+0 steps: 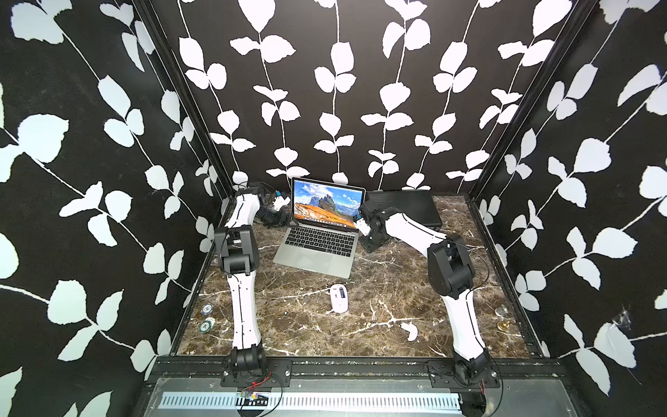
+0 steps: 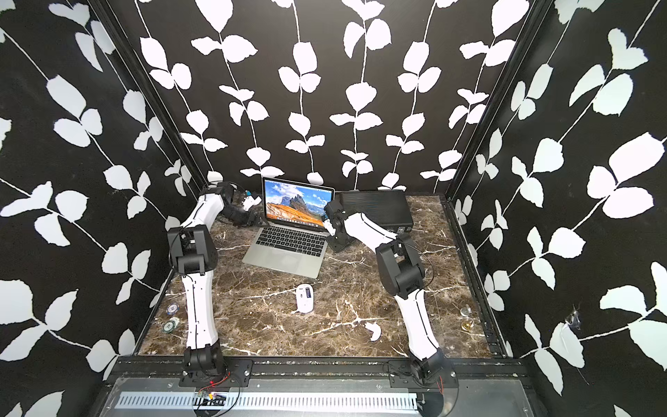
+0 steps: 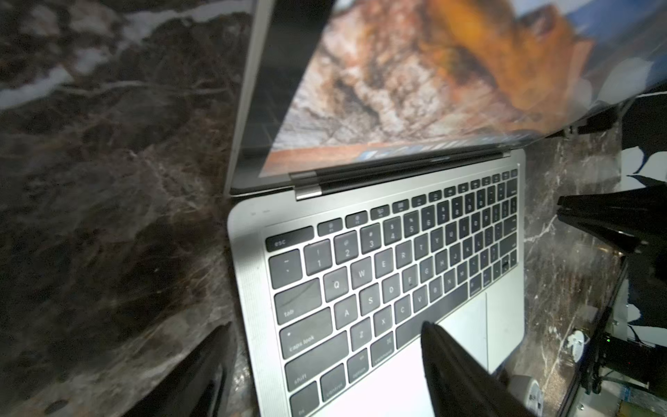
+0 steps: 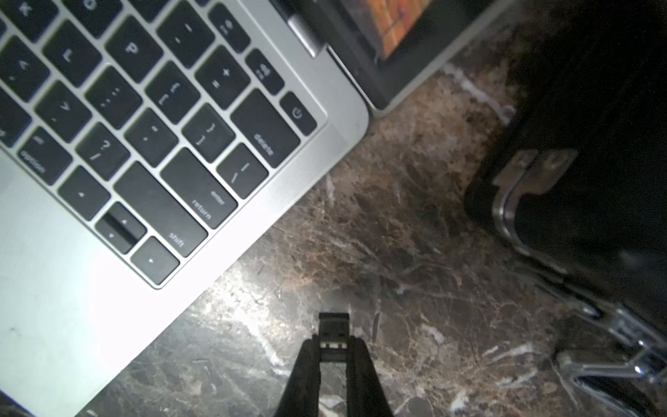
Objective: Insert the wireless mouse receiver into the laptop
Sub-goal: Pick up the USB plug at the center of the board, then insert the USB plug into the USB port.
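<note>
Just right of the laptop [image 1: 310,260], mid-frame in a top view, our right gripper [image 4: 334,346] pinches the little black receiver [image 4: 334,325]. Our left gripper [image 3: 325,326] is spread wide, holding nothing.

Black leaf-patterned walls [image 1: 364,108] enclose a brown veined marble tabletop [image 1: 288,325].

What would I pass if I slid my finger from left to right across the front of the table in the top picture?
Two round chips → left arm → wireless mouse → white curved cover piece → right arm → two small round metal pieces.
</note>
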{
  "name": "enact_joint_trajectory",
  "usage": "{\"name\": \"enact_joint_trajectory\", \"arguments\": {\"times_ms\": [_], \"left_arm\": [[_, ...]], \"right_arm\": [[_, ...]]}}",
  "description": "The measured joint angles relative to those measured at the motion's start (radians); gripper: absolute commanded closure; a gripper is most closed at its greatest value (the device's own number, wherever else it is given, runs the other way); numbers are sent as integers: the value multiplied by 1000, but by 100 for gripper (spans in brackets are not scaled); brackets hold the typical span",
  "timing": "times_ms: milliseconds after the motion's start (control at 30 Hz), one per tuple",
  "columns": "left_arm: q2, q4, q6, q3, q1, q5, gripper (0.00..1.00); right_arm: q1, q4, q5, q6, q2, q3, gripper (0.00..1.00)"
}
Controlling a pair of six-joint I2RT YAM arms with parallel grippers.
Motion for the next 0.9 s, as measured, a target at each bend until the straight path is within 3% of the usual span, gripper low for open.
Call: {"name": "enact_joint_trajectory", "arguments": {"times_ms": [433, 900], "left_arm": [[33, -3, 7, 13, -20, -21, 19], [64, -19, 19, 61, -32, -20, 21]], "right_arm": [[0, -103, -21, -207, 137, 206, 94], [-3, -218, -50, -336, 211, 333, 97]]}}
